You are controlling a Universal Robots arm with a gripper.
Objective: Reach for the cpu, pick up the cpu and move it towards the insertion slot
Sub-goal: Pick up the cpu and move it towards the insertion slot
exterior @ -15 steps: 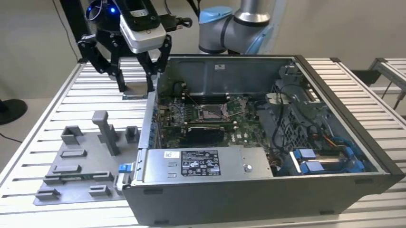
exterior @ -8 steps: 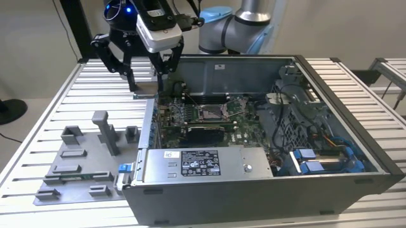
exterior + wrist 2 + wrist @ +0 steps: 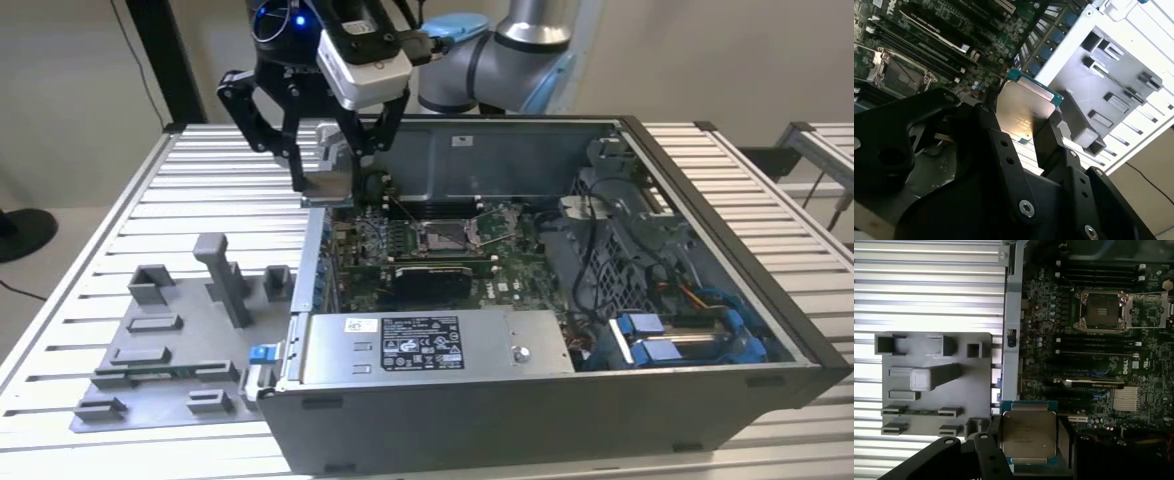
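At the upper left of the exterior view, my hand (image 3: pixel 328 185) clamps the cpu (image 3: pixel 1027 434), which I judge should travel slowly, held square to the insertion slot (image 3: pixel 1102 311).

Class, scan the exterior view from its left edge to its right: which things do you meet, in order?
Grey fixture plate → the cpu, gripped in the claw → the insertion slot → blue cables.

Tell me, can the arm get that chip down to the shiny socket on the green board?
Probably yes: the case is open, the insertion slot lies uncovered with nothing above it, and the gripper holds the cpu nearby.
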